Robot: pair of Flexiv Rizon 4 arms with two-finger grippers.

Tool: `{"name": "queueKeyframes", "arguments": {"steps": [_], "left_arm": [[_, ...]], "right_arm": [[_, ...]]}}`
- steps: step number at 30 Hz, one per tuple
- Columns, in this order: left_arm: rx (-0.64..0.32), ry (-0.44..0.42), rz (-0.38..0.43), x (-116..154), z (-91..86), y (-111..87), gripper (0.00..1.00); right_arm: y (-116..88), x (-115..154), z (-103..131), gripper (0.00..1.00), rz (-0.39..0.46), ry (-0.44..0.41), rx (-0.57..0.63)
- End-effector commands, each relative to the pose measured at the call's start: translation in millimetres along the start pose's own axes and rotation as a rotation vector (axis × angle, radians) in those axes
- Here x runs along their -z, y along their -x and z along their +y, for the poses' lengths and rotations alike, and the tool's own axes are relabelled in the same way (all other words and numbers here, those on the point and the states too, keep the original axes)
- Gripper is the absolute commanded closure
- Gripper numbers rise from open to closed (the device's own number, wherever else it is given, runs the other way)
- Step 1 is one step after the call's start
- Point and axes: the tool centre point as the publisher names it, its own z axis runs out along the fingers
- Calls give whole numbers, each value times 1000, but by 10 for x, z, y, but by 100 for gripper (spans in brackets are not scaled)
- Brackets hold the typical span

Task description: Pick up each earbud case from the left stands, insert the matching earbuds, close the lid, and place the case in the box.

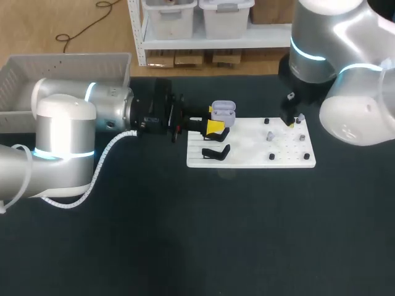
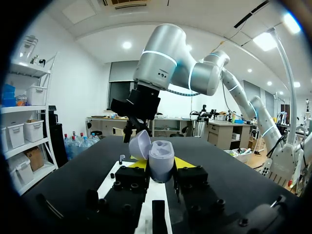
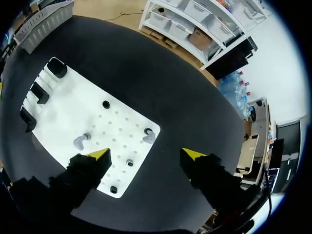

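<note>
The left gripper [image 2: 161,165] had its two yellow-tipped fingers pressed against either side of the small lavender plastic earbud case [image 2: 161,157]. The case stood upright between them with its rounded lid [image 2: 140,144] swung open and its cavity facing up. It was held over the left end of the flat white pegboard [image 1: 247,161], just above the low black stands [image 1: 216,152]. The right gripper [image 3: 146,154] hung over the board's opposite end, fingers spread wide with nothing between them. One pale grey earbud [image 3: 149,137] sat on the board under the gap between those fingers, and a second earbud [image 3: 80,142] lay just beside one fingertip. The right arm was plainly the nearer to both earbuds, and the left arm was occupied with the case. From the right gripper the case lay along the board's long axis, toward the left arm (so an earbud would likely need to travel the board's whole length). That path looked open, with only a few short black pegs [image 3: 106,104] on the board and dark table [image 1: 185,246] on every side. The pale grey perforated box [image 1: 62,65] sat at the table's far left corner behind the left arm, well apart from the case.
</note>
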Motion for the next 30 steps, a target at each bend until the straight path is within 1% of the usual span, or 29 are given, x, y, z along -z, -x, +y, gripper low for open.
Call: {"name": "queueKeyframes", "arguments": {"steps": [1, 2, 3, 5, 6, 7, 12, 24, 30], "left_arm": [[-3, 2, -3, 2, -3, -10, 100], [-3, 2, -3, 2, -3, -10, 100], [-3, 2, -3, 2, -3, -10, 100], [-3, 2, -3, 2, -3, -10, 100], [-3, 2, -3, 2, -3, -10, 100], [-3, 2, -3, 2, -3, -10, 100], [-3, 2, -3, 2, -3, -10, 100], [-3, 2, -3, 2, -3, -10, 100], [-3, 2, -3, 2, -3, -10, 100]], "right_arm": [[11, -71, -5, 31, 0, -4, -13], [9, -93, -12, 42, 2, -6, -20], [8, -106, -17, 48, 3, -4, -24], [7, -125, -26, 55, 6, -3, -34], [6, -135, -31, 56, 7, 1, -39], [6, -142, -35, 58, 9, 4, -42], [-2, -164, -27, 57, 13, 8, -44], [67, -254, -51, 60, 14, 14, -64], [74, -294, -60, 66, 16, 13, -69]]}}
